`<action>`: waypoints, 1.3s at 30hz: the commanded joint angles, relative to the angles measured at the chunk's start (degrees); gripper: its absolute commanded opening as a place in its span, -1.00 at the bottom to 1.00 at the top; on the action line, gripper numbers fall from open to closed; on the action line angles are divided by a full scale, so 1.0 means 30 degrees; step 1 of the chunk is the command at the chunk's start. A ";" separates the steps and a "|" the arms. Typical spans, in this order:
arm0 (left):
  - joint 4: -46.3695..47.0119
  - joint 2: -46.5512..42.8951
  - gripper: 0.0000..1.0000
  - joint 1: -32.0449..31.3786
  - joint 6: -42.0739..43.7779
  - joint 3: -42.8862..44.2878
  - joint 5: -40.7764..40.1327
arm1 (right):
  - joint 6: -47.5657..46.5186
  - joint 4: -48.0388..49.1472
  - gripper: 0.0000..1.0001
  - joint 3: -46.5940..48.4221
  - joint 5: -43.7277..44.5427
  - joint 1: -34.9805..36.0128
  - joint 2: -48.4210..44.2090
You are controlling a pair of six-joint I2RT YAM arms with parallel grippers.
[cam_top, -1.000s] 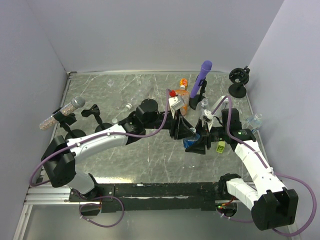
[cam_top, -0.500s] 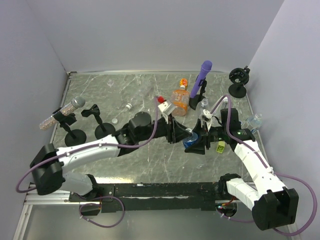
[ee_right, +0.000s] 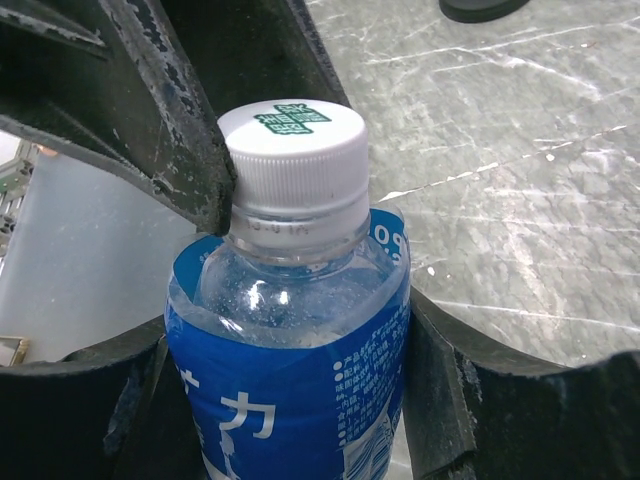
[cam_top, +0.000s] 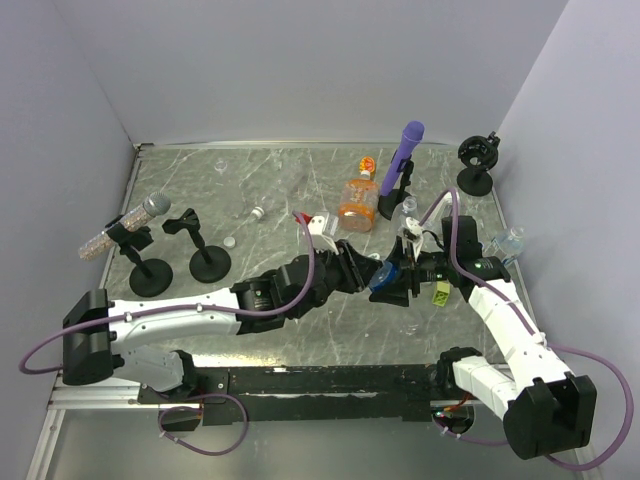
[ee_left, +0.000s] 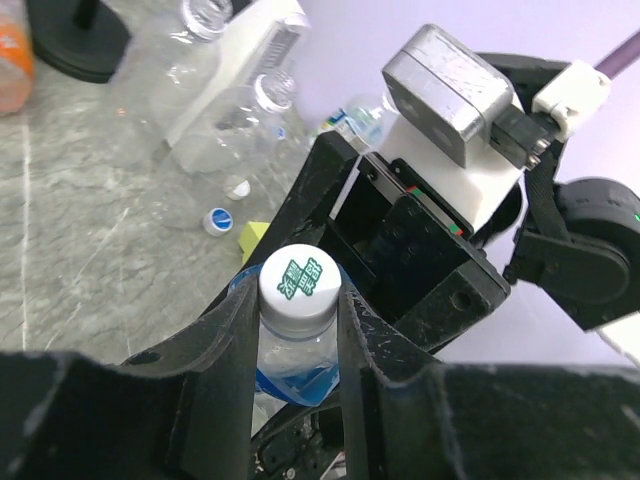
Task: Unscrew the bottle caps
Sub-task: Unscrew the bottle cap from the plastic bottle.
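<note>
A clear bottle with a blue label [ee_right: 290, 400] stands upright between the fingers of my right gripper [ee_right: 292, 420], which is shut on its body. Its white cap [ee_left: 297, 283] with green print sits squeezed between the two black fingers [ee_left: 232, 345] of my left gripper [ee_left: 297, 300], which is shut on it. In the top view both grippers meet at the bottle [cam_top: 385, 276], the left gripper [cam_top: 368, 272] coming from the left and the right gripper [cam_top: 400, 282] from the right. One left finger [ee_right: 175, 130] presses the cap [ee_right: 293, 150] in the right wrist view.
An orange bottle [cam_top: 356, 200] and a purple stick [cam_top: 405, 150] stand behind. A clear bottle [cam_top: 508, 243] lies at the right, a yellow-green block [cam_top: 440, 293] beside the right gripper. Loose caps [ee_left: 216, 220] lie near clear bottles [ee_left: 255, 110]. Black stands [cam_top: 210, 262] stand at the left.
The jaws of my left gripper have closed on the white cap. The right gripper has kept hold of the bottle in place.
</note>
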 commanded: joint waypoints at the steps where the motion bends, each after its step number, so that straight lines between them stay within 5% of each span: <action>1: -0.0079 -0.0155 -0.99 -0.0372 -0.1687 0.1233 -0.3540 | -0.0702 0.0736 -0.49 0.0796 -0.0064 -0.0032 -0.0089; 8: 0.0478 -0.0594 -0.98 -0.0460 -0.1570 0.1058 -0.2722 | -0.0702 0.0706 -0.50 0.0826 -0.0123 -0.0003 -0.0060; 9: 0.0595 -0.0711 -0.87 -0.0460 -0.1541 0.1028 -0.2517 | -0.0702 0.0678 -0.50 0.0855 -0.0123 -0.0002 -0.0031; 14: 0.0948 -0.1413 0.38 -0.0460 -0.0840 0.0735 -0.1580 | -0.0761 0.0648 -0.50 0.0884 -0.0094 -0.0002 -0.0060; 20: 0.0800 -0.3520 0.96 -0.0110 0.2113 -0.0697 0.1110 | -0.0878 0.0531 -0.50 0.0855 -0.0152 -0.0002 -0.0118; 29: -0.0020 -0.4932 0.93 0.4488 0.7449 -0.1435 1.5546 | -0.3365 -0.1020 -0.49 0.0856 -0.1439 0.0231 -0.0498; 34: -0.0840 -0.2709 0.98 0.4901 0.9094 0.0175 1.8282 | -0.4392 -0.1636 -0.48 0.0737 -0.1998 0.0203 -0.0763; 39: 0.1850 -0.0772 0.78 0.4901 0.8364 0.0442 1.9575 | -0.4511 -0.1725 -0.48 0.0767 -0.1852 0.0232 -0.0559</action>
